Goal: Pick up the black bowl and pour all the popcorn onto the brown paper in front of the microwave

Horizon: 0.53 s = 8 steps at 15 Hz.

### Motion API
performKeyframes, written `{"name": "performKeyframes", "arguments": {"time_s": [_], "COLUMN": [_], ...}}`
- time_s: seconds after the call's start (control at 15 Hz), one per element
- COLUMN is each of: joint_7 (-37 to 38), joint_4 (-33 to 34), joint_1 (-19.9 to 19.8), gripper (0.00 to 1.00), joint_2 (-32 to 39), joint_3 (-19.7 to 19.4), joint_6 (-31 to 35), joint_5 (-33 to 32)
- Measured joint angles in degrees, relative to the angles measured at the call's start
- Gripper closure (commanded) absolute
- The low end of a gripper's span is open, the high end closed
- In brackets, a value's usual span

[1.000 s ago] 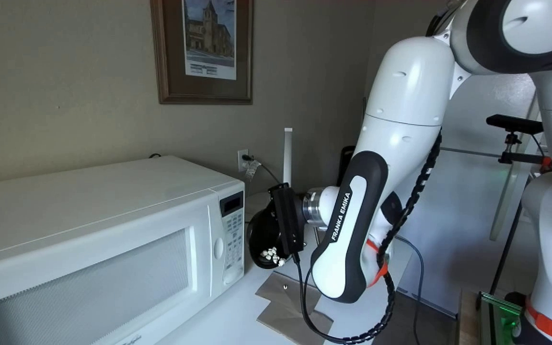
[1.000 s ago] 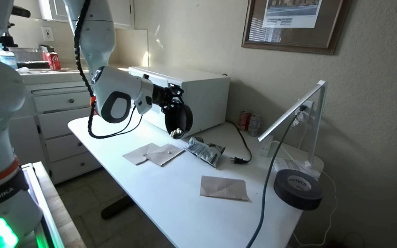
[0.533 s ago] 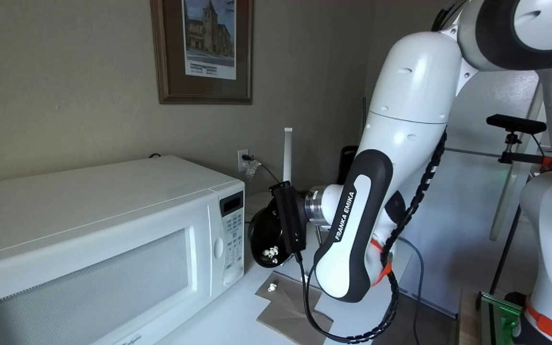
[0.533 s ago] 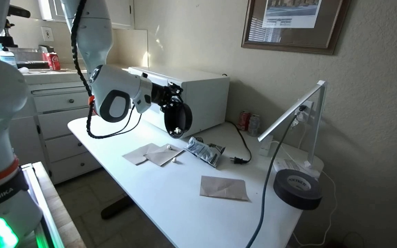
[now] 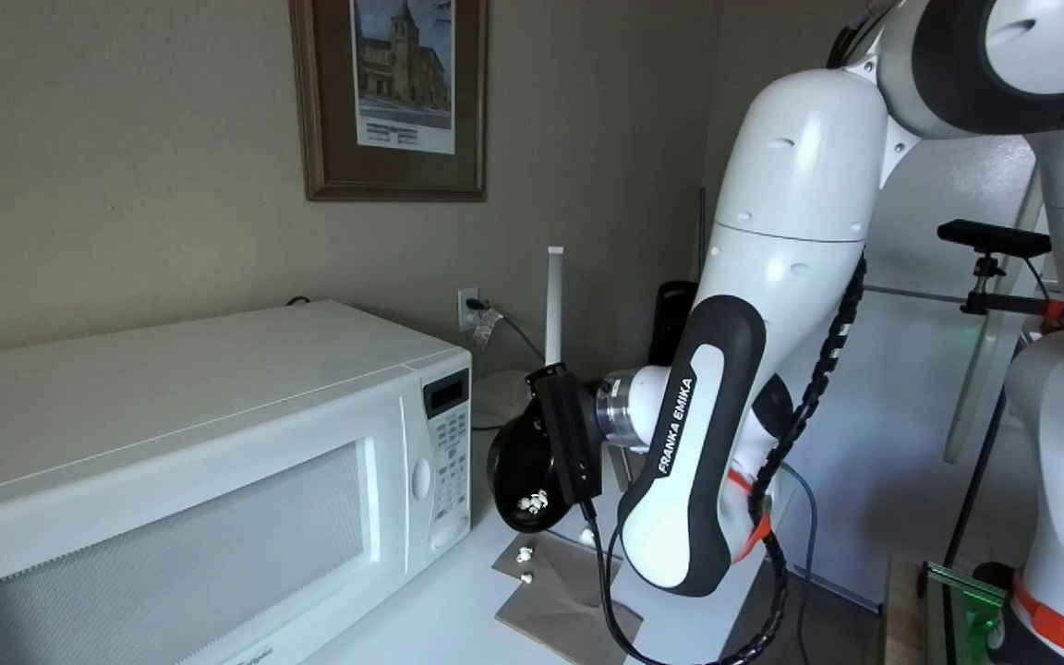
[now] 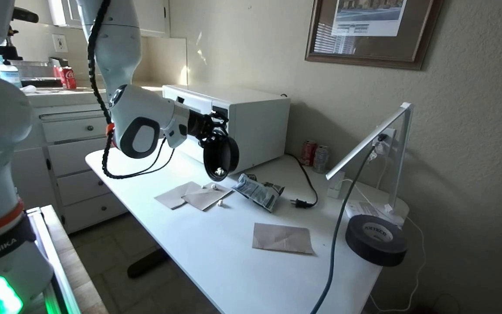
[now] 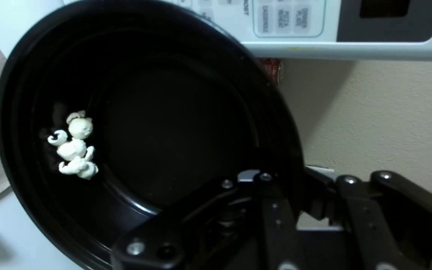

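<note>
Beige wall [image 5: 126, 166] is seen beyond the jaws, white counter [image 6: 233, 270] below them. The black bowl [image 7: 178, 120] is gripped at its edge between the jaws and held tilted, with popcorn [image 7: 71, 149] gathered in its low side. Beneath the jaws, brown paper [image 6: 207, 198] is dotted with two pieces; another is found on the counter. Near the jaws, the microwave [image 5: 218, 443] is seen.

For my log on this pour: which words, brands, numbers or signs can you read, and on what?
"FRANKA EMIKA": robot arm
"A EMIKA", start cut off: robot base
"CASSEROLE": microwave
"PIZZA REHEAT": microwave
"DINNER PLATE": microwave
"ROST", start cut off: microwave
Too small or blurred: tape roll, silver bag, red cans, framed picture, cord tag, other microwave print. No numbers readable.
</note>
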Motion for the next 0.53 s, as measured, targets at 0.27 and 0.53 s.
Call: {"name": "performKeyframes", "arguments": {"time_s": [0.27,0.53], "joint_7": [-0.26,-1.03], "joint_4": [0.13,0.41], "joint_1": [-1.36,-5.82], "gripper": [0.99,0.99], "joint_2": [-0.11,-0.19], "joint_3": [1.53,6.17], "joint_6": [-0.23,0.04], "joint_5": [-0.08,0.13]}}
